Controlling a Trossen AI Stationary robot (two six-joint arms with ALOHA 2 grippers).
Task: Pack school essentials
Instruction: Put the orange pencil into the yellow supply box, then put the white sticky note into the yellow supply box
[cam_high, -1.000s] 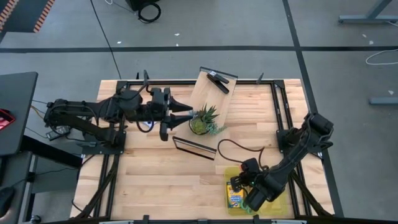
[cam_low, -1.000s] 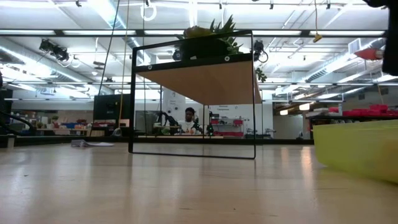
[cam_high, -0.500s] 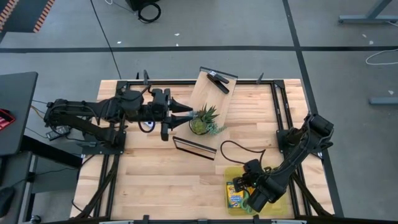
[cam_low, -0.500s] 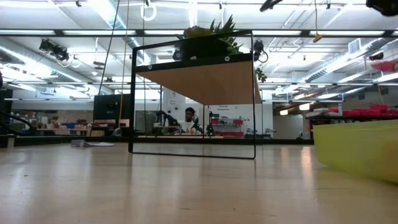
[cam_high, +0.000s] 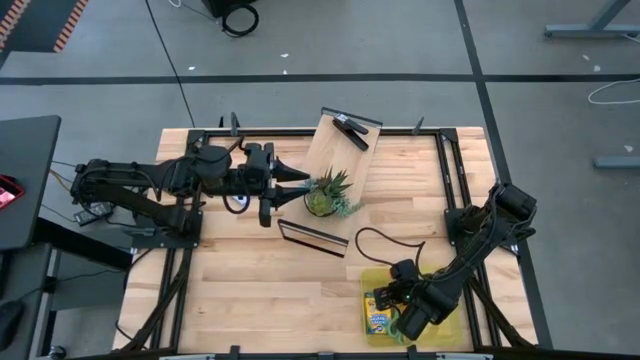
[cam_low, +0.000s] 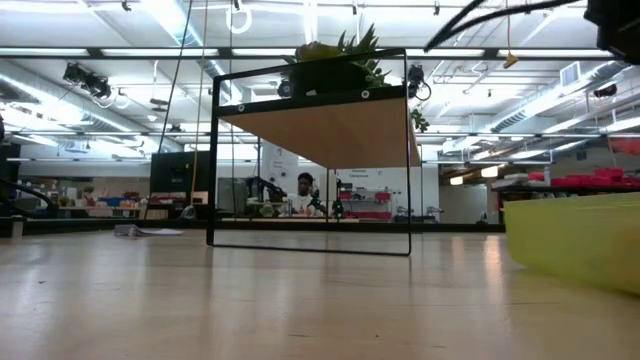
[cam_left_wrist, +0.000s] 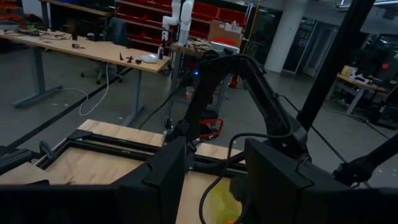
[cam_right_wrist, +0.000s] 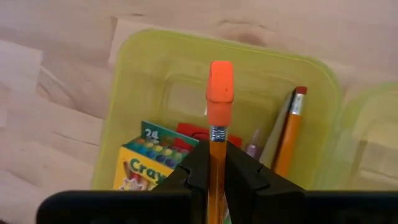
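Now right gripper (cam_right_wrist: 211, 163) pinches a pencil (cam_right_wrist: 218, 112) upright, eraser up, directly above the yellow bin (cam_right_wrist: 155, 68)

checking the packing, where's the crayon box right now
The crayon box lies in the yellow-green bin at the table's near right in the high view, beside the right claw, which grips a pencil above it.

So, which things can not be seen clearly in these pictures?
- Yellow-green bin: high view, the right gripper and arm cover most of it.
- Crayon box: right wrist view, lower part hidden behind the fingers.
- Pencil: its tip is hidden between the fingers.
- Scissors: high view, only the green handles show.
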